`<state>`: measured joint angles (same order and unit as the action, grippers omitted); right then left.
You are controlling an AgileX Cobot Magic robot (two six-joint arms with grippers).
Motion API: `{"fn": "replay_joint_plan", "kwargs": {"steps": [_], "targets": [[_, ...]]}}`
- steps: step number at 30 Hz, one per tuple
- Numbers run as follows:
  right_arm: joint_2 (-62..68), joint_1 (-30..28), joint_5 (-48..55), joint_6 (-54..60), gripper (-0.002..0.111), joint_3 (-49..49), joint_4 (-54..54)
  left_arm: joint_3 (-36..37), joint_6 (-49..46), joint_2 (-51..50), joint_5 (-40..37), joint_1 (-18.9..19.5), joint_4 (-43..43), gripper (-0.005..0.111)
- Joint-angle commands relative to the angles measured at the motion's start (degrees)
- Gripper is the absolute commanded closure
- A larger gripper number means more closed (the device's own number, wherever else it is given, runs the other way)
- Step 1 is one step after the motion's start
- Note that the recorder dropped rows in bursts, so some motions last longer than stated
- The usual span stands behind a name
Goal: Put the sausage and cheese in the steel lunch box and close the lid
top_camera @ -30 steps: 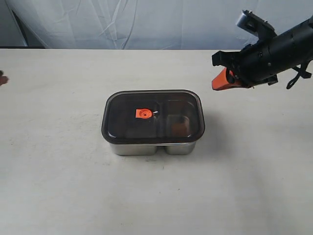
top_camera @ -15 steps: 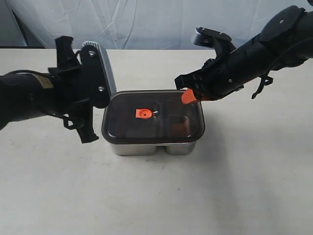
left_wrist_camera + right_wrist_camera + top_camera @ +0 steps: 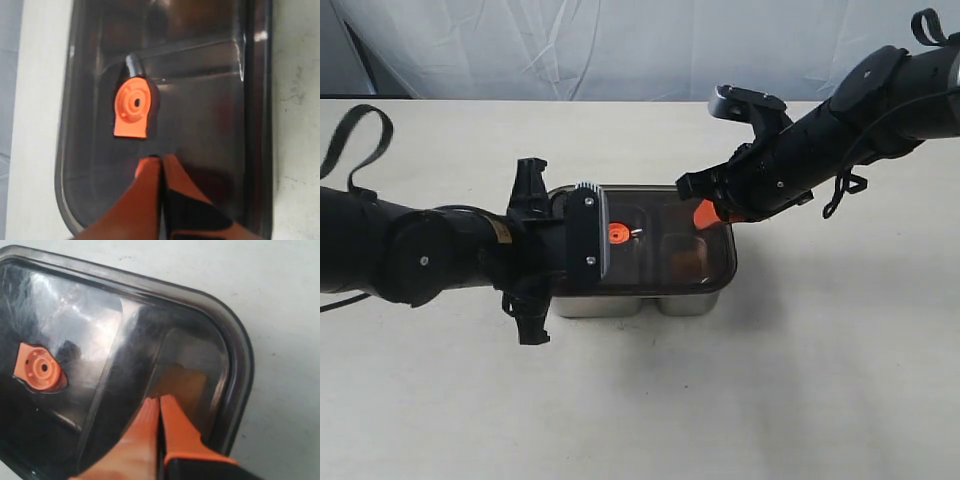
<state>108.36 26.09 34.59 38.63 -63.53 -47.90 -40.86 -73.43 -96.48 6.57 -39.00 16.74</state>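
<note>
The steel lunch box (image 3: 660,303) stands mid-table with the dark lid (image 3: 660,215) resting on it. My left gripper (image 3: 161,159) is shut with nothing in it, its tips on the lid (image 3: 200,100) just short of the orange valve tab (image 3: 132,107). My right gripper (image 3: 703,214) is also shut and empty, and its tips (image 3: 159,398) touch the lid (image 3: 90,315) over the smaller compartment. A dim yellow-brown shape there, seen through the lid, looks like the cheese (image 3: 180,380). The sausage is hidden under the dark lid.
The left arm (image 3: 420,255) lies low across the table to the left of the box, its wrist block covering the lid's left end. The right arm (image 3: 820,140) reaches in from the back right. A white cloth backdrop (image 3: 620,50) hangs behind the table.
Both arms have come in over the box: the left from the left side onto the lid near the tab, the right down from the back right onto the lid's right part.
</note>
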Motion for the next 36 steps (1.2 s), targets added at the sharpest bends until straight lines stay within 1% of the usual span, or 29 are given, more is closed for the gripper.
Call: {"fn": "replay_joint_plan", "kwargs": {"steps": [1,8,13,17,21,25,27,31,32,33,34,35,36], "targets": [[1.99,0.26,-0.27,0.21,0.108,0.23,1.37,-0.29,0.37,-2.64,-1.4,-0.53,0.16,0.106],[2.02,0.26,-2.3,0.21,0.108,0.23,1.36,-0.29,0.37,-2.81,0.07,-0.53,-0.12,0.106],[-1.18,0.26,-3.88,0.21,0.108,0.23,1.36,-0.29,0.55,1.22,6.47,-0.53,0.28,0.106],[-5.76,0.26,-5.26,0.08,0.108,0.23,1.36,-0.29,4.25,7.29,12.53,-0.53,3.4,0.106],[-10.86,0.26,-5.28,0.08,0.108,0.23,1.36,-0.29,4.51,13.95,14.3,-0.53,9.28,0.106],[-16.58,0.26,-5.15,-1.1,0.108,0.39,2.11,-0.29,4.14,21.26,12.17,-0.53,16.62,0.106],[-19.09,0.26,-5.02,-4.27,0.108,0.53,4.95,-0.03,3.99,25.49,10.8,-0.53,19.27,0.106],[-24.68,0.26,-5.06,-11.05,0.108,3.6,12.58,2.82,3.69,34.4,11.4,-0.53,23.33,0.106],[-27.55,0.26,-5.06,-13.78,0.108,6.28,16.75,4.83,1.5,39.14,11.28,-0.53,26.69,0.106],[-29.26,0.26,-5.06,-14.99,0.108,7.97,18.66,6.0,-0.06,41.93,10.8,-0.53,29.16,0.106],[-32.68,0.26,-5.06,-16.67,0.108,11.41,21.58,8.25,-3.54,47.92,9.5,-0.53,34.12,0.106],[-34.4,0.26,-5.27,-17.17,0.108,13.06,22.59,9.67,-5.73,50.97,9.5,-0.53,36.73,0.107],[-37.25,0.26,-6.27,-18.48,0.108,15.9,24.24,12.19,-9.73,56.38,10.26,-0.53,42.16,0.107]]}}
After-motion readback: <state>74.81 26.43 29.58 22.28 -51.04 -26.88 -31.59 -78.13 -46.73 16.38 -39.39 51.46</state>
